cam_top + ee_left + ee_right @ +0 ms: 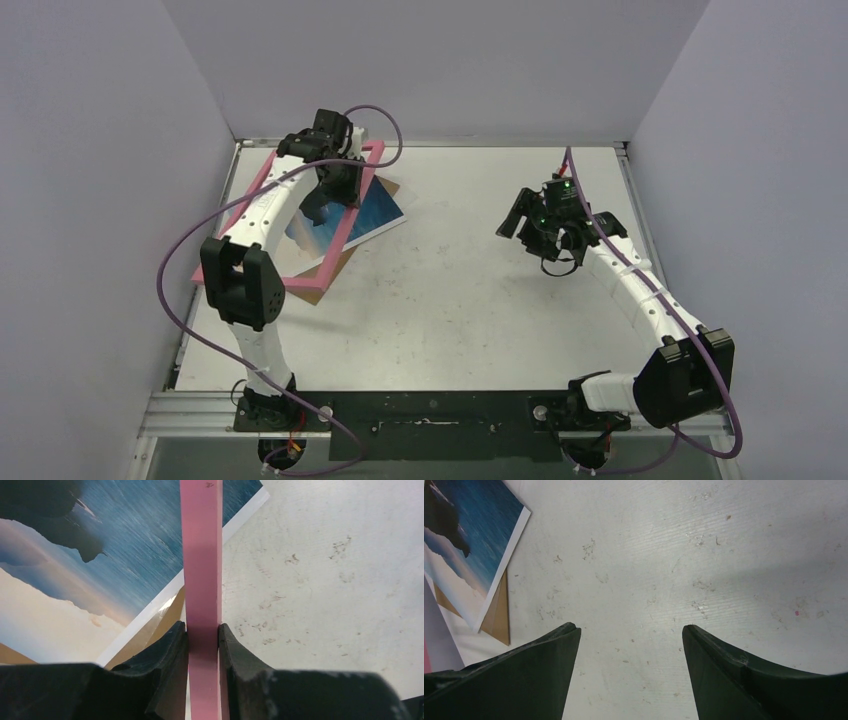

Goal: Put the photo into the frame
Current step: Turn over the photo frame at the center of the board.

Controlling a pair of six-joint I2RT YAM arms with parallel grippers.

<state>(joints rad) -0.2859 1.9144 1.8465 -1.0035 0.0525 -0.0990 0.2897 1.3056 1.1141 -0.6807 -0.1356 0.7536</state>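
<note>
Pink frame [201, 555] pinched by left end effector [202, 628]; right end effector [629, 626] gapes wide.

A white worktop [450, 310] is enclosed on three sides by plain, pale walls.

The back wall [430, 60] is set along the far edge, and the left wall [90, 200] and right wall [760, 200] along the side edges, all in an unmarked lavender-grey. A thin metal trim [480, 143] is seen along the far edge and down the right edge. The near edge is bordered by an aluminium rail [190, 412], on which a black plate [430, 408] is laid. In the wrist views the worktop surface is shown scuffed and speckled with small dark marks [699, 605]. Even, diffuse light is cast, and only soft shadows are thrown on the surface.
</note>
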